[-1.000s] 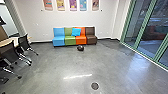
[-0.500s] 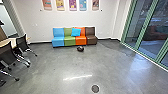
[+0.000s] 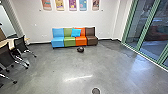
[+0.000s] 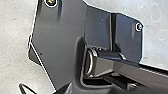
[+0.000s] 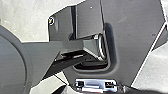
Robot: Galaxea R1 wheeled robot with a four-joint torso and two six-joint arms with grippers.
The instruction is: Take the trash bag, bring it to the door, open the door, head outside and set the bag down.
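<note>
A small dark, rounded bundle, which looks like the trash bag [image 3: 80, 49], rests on the floor in front of the coloured sofa in the head view. It stands apart from the robot, with a stretch of floor between. Tall glass panels in green frames [image 3: 144, 30] line the right side; which part is a door I cannot tell. Both wrist views look onto the robot's own dark plate and jointed bars, and how either gripper stands cannot be made out there. No trash bag is seen at the robot's arms.
The sofa [image 3: 70, 41] with a blue cushion [image 3: 76, 32] stands against the far wall. Black chairs [image 3: 21, 46] on metal legs and a light tabletop [image 3: 10, 42] are at the left. A round dark floor cover [image 3: 96, 91] lies close in front.
The head view has shifted slightly: the camera has moved forward, so the sofa looks a little bigger and the floor cover sits lower. The dark bundle rests in the same place on the floor.
</note>
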